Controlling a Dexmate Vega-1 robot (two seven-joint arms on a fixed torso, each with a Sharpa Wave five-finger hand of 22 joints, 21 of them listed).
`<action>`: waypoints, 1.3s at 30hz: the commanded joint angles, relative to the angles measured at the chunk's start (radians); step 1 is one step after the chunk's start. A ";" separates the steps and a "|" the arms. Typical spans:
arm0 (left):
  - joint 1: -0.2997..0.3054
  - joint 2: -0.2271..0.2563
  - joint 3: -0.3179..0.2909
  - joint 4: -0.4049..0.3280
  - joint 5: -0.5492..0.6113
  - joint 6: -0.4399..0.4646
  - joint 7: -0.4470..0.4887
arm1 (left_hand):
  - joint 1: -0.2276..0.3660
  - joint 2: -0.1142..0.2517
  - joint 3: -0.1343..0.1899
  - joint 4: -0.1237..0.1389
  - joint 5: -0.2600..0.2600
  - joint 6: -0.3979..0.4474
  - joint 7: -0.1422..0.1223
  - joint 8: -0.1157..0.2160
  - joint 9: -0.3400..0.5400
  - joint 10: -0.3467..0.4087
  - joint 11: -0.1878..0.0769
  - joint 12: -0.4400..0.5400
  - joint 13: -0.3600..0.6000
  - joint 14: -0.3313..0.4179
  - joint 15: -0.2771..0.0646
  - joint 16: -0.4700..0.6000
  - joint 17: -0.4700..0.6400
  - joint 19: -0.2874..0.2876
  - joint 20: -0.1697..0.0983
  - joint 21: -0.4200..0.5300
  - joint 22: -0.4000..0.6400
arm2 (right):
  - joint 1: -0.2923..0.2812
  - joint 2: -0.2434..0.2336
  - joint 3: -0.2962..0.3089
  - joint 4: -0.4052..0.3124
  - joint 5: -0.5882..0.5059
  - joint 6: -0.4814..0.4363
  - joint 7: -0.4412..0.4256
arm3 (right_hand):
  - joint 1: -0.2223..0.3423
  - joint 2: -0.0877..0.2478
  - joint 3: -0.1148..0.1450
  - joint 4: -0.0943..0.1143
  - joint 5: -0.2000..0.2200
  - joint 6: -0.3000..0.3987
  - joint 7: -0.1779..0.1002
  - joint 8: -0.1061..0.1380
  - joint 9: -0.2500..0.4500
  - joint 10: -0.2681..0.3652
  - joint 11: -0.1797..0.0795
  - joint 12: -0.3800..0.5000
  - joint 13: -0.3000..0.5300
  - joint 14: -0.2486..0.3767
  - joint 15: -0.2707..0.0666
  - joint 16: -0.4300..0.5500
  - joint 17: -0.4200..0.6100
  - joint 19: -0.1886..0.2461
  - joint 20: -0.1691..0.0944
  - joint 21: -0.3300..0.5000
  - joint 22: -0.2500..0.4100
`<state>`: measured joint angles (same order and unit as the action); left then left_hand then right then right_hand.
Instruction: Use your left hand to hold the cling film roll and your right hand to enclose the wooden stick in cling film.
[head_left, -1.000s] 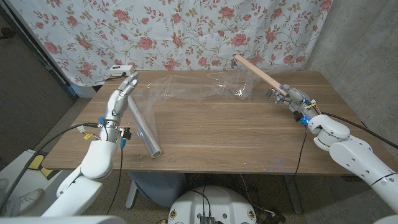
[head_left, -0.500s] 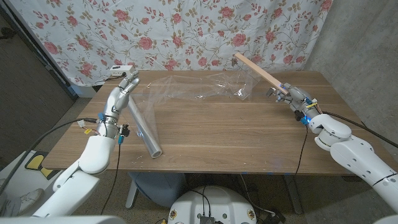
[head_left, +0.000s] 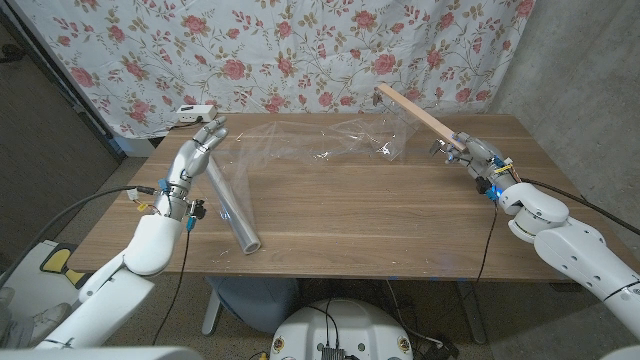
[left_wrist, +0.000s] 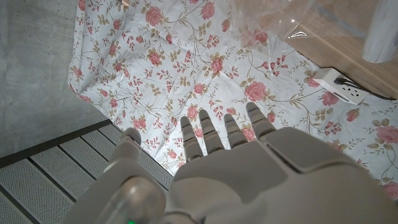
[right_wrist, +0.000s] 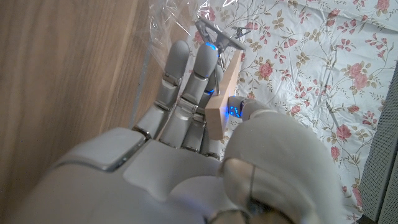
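The cling film roll lies on the table at the left, slanting toward the front edge. My left hand stands just beyond the roll's far end with its fingers straight and spread, holding nothing; its fingers point at the backdrop. Clear film stretches from the roll across the table to the wooden stick, where it bunches up. The stick slants up and away over the far right of the table. My right hand grips its lower end, and the stick sits between thumb and fingers.
A white power strip lies at the table's back left corner and also shows as the power strip past my left hand. A floral cloth hangs behind the table.
My left forearm has swung slightly outward to the left while the hand stays by the roll's far end. The right hand and stick have hardly moved.
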<state>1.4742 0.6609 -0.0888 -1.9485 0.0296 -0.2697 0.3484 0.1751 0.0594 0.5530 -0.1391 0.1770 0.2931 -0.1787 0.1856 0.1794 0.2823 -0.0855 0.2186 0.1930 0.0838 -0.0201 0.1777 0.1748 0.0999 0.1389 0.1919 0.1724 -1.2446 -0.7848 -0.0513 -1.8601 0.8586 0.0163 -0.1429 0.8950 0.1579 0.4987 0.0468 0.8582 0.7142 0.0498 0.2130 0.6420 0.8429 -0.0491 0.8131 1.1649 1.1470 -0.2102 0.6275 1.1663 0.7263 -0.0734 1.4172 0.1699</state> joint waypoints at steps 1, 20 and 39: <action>-0.005 0.036 -0.002 0.003 0.045 0.041 0.004 | -0.006 0.000 -0.001 0.006 -0.004 0.008 0.000 0.003 0.001 -0.002 0.001 -0.001 0.004 0.006 -0.008 0.005 0.003 0.001 -0.001 0.001 0.003 | -0.004 0.002 0.001 -0.004 -0.002 0.000 0.001 | 0.000 0.013 0.300 -0.167 0.007 0.116 -0.106 0.004 0.001 0.079 -0.075 0.003 0.027 0.006 -0.011 -0.004 0.004 0.004 -0.057 0.003 0.003; -0.050 0.102 0.035 0.025 0.129 0.127 0.026 | -0.008 -0.013 -0.007 -0.002 -0.003 0.005 -0.007 0.000 0.001 -0.016 -0.001 -0.007 0.003 0.010 -0.022 0.005 0.000 0.006 -0.016 0.002 0.002 | -0.002 0.005 0.004 0.000 -0.005 0.001 -0.003 | 0.000 0.013 0.300 -0.169 0.006 0.115 -0.107 0.005 0.002 0.081 -0.073 0.006 0.033 0.005 -0.011 -0.006 0.004 0.004 -0.057 0.005 0.003; -0.066 0.211 0.050 0.019 0.238 0.210 0.013 | 0.045 0.003 0.014 -0.025 -0.002 -0.054 -0.002 -0.010 0.002 -0.033 0.004 -0.009 0.005 0.022 -0.054 0.004 -0.002 0.023 -0.056 0.002 0.001 | 0.014 0.011 -0.002 0.025 -0.004 0.007 0.009 | -0.001 0.013 0.300 -0.169 0.005 0.114 -0.108 0.005 0.002 0.078 -0.076 0.004 0.032 0.004 -0.011 -0.008 0.003 0.004 -0.058 0.004 0.003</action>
<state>1.4238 0.8111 -0.0507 -1.9356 0.2116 -0.1051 0.3692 0.2084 0.0603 0.5630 -0.1603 0.1770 0.2474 -0.1810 0.1760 0.1791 0.2511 -0.0806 0.2106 0.1929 0.1016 -0.0629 0.1820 0.1722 0.1179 0.0854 0.1925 0.1725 -1.2404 -0.7743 -0.0475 -1.8481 0.8541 0.0222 -0.1405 0.8949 0.1580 0.5057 0.0398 0.8580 0.7142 0.0498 0.2081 0.6429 0.8431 -0.0492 0.8150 1.1658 1.1476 -0.2123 0.6197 1.1693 0.7262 -0.0734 1.4172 0.1699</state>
